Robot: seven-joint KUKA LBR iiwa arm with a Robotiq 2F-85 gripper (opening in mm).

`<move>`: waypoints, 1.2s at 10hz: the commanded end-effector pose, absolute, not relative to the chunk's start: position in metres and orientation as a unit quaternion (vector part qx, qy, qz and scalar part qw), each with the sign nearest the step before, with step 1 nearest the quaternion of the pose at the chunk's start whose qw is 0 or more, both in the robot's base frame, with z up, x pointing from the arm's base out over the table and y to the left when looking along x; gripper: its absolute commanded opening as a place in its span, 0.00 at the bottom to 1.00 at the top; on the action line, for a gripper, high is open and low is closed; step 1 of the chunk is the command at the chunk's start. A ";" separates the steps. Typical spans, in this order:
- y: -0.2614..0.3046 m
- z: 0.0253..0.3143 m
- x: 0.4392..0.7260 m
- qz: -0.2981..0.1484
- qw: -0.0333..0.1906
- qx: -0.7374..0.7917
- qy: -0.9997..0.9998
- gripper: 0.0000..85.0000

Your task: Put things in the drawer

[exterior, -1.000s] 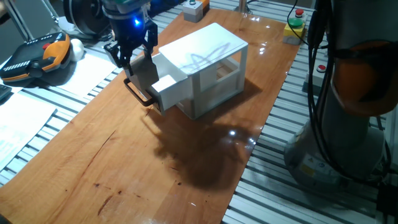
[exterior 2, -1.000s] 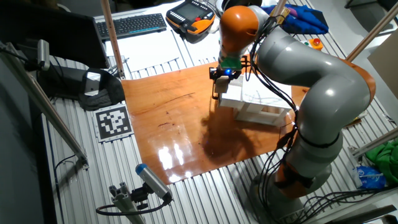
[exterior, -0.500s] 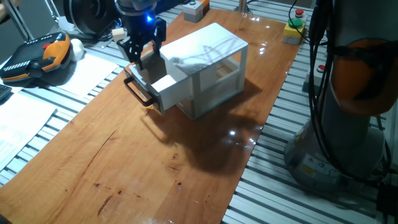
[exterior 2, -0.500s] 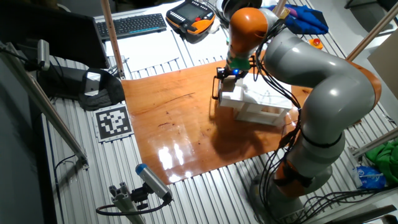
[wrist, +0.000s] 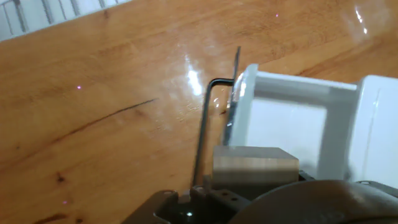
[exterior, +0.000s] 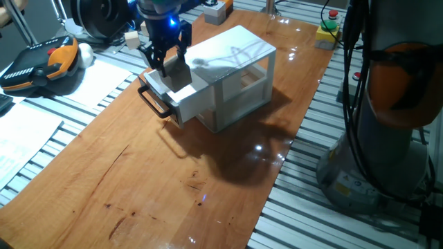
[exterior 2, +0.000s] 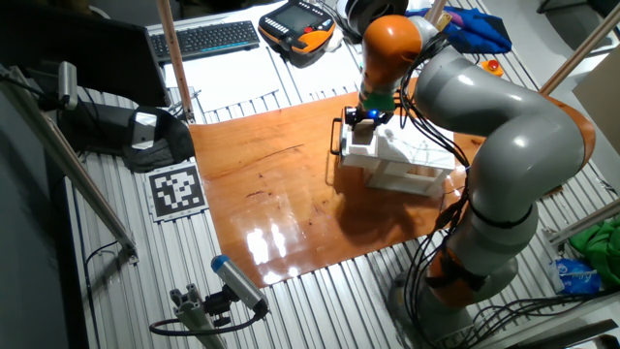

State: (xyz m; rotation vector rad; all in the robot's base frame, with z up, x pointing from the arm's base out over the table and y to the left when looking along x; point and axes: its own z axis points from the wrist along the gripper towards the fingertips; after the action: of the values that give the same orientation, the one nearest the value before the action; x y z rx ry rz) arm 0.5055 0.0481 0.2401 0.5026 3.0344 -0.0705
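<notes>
You've got a glossy wooden tabletop throwing back light glare, sitting on a slatted metal bench. Behind it lie a keyboard, white papers and an orange-black pendant. A checkered marker rests at the bench's edge.

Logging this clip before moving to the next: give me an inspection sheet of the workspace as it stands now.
Surface: wooden table, glossy, scratched.
Job's things: drawer pulled open from the white cabinet; cube held over the drawer.
Clutter: button box at the far table edge; nothing else seen on the wood.
Claw: above the open drawer, shut on the cube.
Cables: black bundle down the arm base.
Surroundings: pendant, keyboard, papers, marker tag.
</notes>
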 end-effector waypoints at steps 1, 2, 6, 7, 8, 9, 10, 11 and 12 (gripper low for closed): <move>0.047 0.236 0.504 -0.020 0.032 0.164 0.986 0.00; 0.045 0.232 0.504 -0.019 0.032 0.163 0.986 0.00; 0.045 0.221 0.507 -0.015 0.034 0.162 0.986 0.00; 0.044 0.220 0.507 -0.016 0.034 0.162 0.986 0.00; 0.043 0.217 0.507 -0.020 0.035 0.159 0.986 0.00; 0.042 0.214 0.507 -0.020 0.037 0.158 0.986 0.00; 0.041 0.212 0.507 -0.018 0.037 0.158 0.987 0.00; 0.041 0.210 0.507 -0.017 0.036 0.158 0.987 0.00; 0.040 0.208 0.507 -0.016 0.036 0.159 0.986 0.00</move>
State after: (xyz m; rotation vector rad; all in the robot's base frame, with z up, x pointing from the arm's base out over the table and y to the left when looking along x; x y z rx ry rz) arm 0.5071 0.0406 0.2076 0.4889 3.0289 -0.0450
